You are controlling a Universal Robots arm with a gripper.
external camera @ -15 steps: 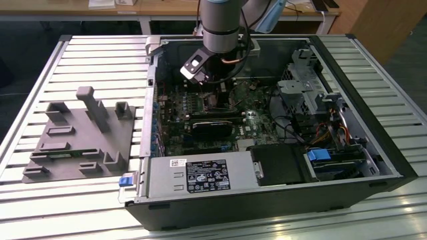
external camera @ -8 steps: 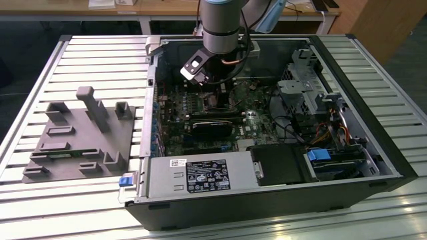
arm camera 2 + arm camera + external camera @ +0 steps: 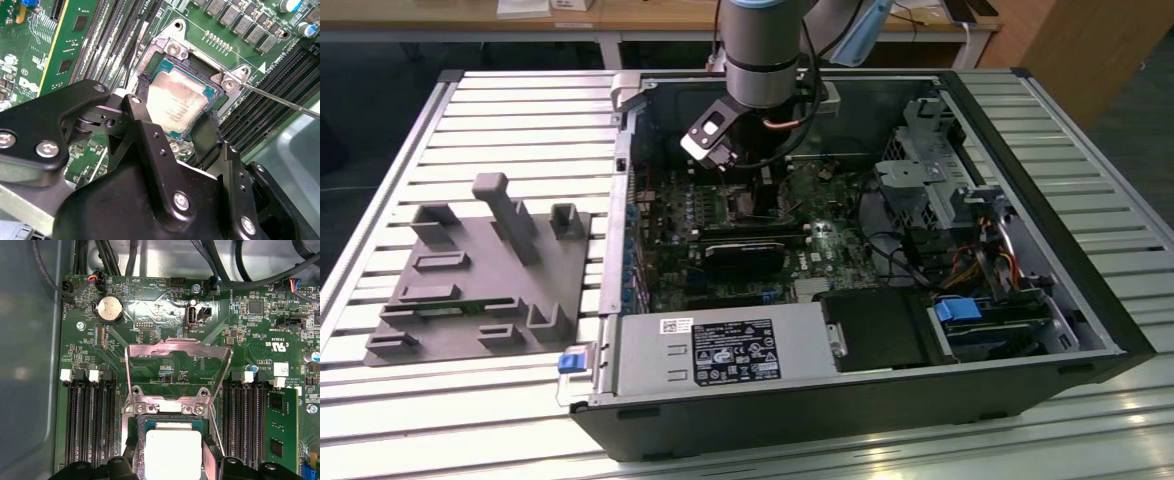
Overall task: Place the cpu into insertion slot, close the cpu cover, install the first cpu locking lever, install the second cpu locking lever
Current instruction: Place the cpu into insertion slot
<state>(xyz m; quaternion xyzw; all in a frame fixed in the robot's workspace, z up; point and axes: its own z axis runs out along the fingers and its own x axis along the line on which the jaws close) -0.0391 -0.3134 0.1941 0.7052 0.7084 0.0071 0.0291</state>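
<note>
in the exterior view the arm reaches down into the open black computer case [image 3: 881, 395] lying on the slatted metal worktop [image 3: 494, 120], with the end effector [image 3: 758, 185] low over the green circuit board [image 3: 720, 215]. a grey moulded fixture [image 3: 467, 270] sits well apart, on the exterior view's left. the socket is too small to read from out here.

the second wrist view gives the close look. the small flat square cpu with a pale silver-grey metal top [image 3: 175, 105] lies in the square insertion slot with a silver metal rim [image 3: 197, 62]. one black finger [image 3: 143, 87] is near one of its edges and the other finger near the opposite edge, but the end effector [image 3: 178, 100] is open and not grasping the cpu. a thin metal lever rod [image 3: 280, 100] angles away from one corner of the slot.

the first wrist view adds the thin silver square cpu cover [image 3: 175, 343], swung open and away from the insertion slot [image 3: 165, 410], with the board visible through its opening. the cpu [image 3: 172, 452] is uncovered, between long black memory slots [image 3: 87, 425] and a green memory module [image 3: 282, 425]. a round silver coin battery [image 3: 109, 309] sits beyond the cover.
</note>
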